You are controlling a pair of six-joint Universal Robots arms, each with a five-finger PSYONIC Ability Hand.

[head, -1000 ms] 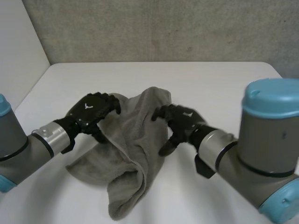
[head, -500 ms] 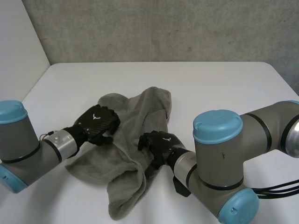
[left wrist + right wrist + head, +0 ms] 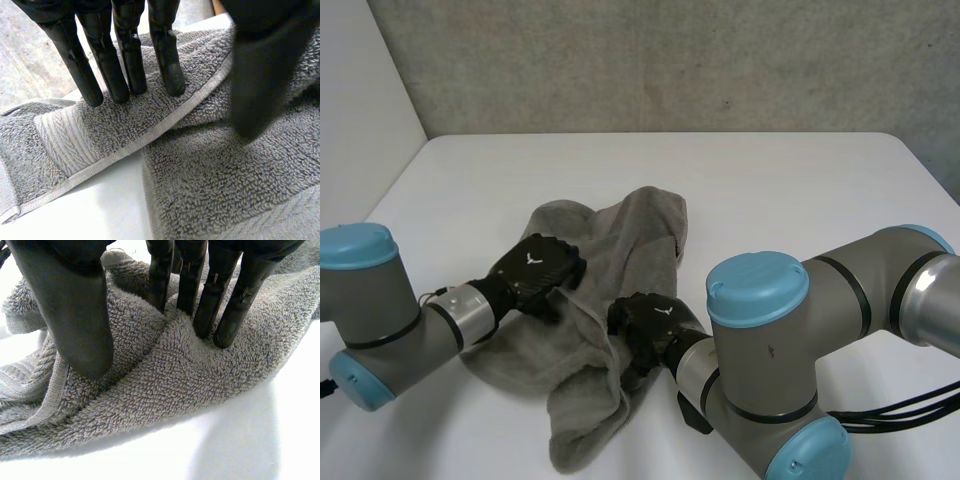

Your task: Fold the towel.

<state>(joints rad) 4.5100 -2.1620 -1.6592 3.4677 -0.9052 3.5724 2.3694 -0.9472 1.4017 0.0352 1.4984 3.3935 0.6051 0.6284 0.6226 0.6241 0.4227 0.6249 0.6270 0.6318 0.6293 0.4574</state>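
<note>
My left hand lies on the left part of the towel, with straight fingers pressing on its hemmed edge and gripping nothing. My right hand, at the towel's right edge, presses its fingers into the cloth, with the thumb wide apart. My palms hide the cloth beneath them. The crumpled towel lies in the middle of the worktop, with bare surface all round.

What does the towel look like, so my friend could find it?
Look at the white table. On it, under the left hand and the right hand, lies the towel. It is the only grey, fluffy, crumpled thing there.
</note>
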